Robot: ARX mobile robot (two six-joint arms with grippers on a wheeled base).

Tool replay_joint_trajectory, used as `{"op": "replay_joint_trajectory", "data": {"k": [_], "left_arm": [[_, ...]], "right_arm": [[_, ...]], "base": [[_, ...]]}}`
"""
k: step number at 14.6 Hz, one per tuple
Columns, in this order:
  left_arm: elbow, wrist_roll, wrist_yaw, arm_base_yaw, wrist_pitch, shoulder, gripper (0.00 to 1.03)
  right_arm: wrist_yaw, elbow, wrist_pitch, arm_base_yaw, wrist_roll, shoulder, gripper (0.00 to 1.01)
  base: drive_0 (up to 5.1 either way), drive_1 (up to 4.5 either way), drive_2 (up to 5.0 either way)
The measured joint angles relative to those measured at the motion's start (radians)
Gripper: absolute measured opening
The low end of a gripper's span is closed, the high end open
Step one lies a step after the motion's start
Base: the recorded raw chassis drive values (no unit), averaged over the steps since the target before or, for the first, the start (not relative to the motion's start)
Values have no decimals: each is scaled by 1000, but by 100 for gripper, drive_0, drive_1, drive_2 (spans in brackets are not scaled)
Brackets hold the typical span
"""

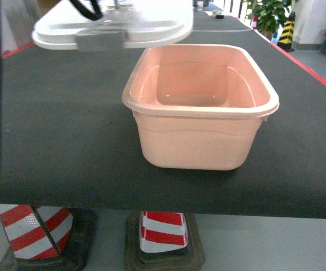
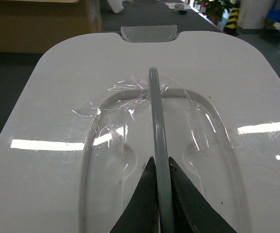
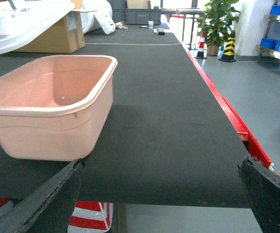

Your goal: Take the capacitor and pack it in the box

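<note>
- presently, box: pale pink plastic tub, open and empty, on the dark desk; it stands below and to the right of the left claw, and ahead-left of the right claw.
- lid: white, lifted clear of the box, hanging from the left claw.
- left claw: clenched on the lid's thin grey handle, jaws pinching it from both sides.
- right claw: released, jaws spread wide, grasping nothing, low at the desk's near edge.
- capacitor: not seen in any view.
- handling, judged: box looks light, stiff, smooth-walled and likely slippery; best taken by the rolled rim. lid broad and light; held on so narrow a handle, it may swing or tilt.
- cardboard carton: far behind the box.
</note>
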Motion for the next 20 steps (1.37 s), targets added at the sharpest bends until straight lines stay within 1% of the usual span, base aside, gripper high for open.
{"op": "replay_joint_trajectory", "data": {"k": [1,3,7,8,10,12,14,15,17,20], "left_arm": [[29,-20,-11,-45,-19,15,2],[72,-37,-35,-99,-37,44,2],[91,-49,-76,-162,-66,92,2],[91,-50,-84,-171,-70,94,2],[91,-66,-97,-189,-77,94,2],[82,-68,-97,-204,-79,94,2],[68,-78,-100,-208,-97,94,2],[67,-95,-94,-212,-120,94,2],[60,-126,-62,-213,-137,93,2],[34,-153,-51,-217,-152,92,2]], "right_arm": [[0,0,0,0,0,0,98],[0,0,0,0,0,0,98],[0,0,0,0,0,0,98],[0,0,0,0,0,0,98],[0,0,0,0,0,0,98],[0,0,0,0,0,0,98],[0,0,0,0,0,0,98],[0,0,0,0,0,0,98],[0,0,0,0,0,0,98],[0,0,0,0,0,0,98]], "base": [[0,0,0],[0,0,0],[0,0,0],[0,0,0],[0,0,0],[0,0,0],[0,0,0],[0,0,0],[0,0,0],[0,0,0]]}}
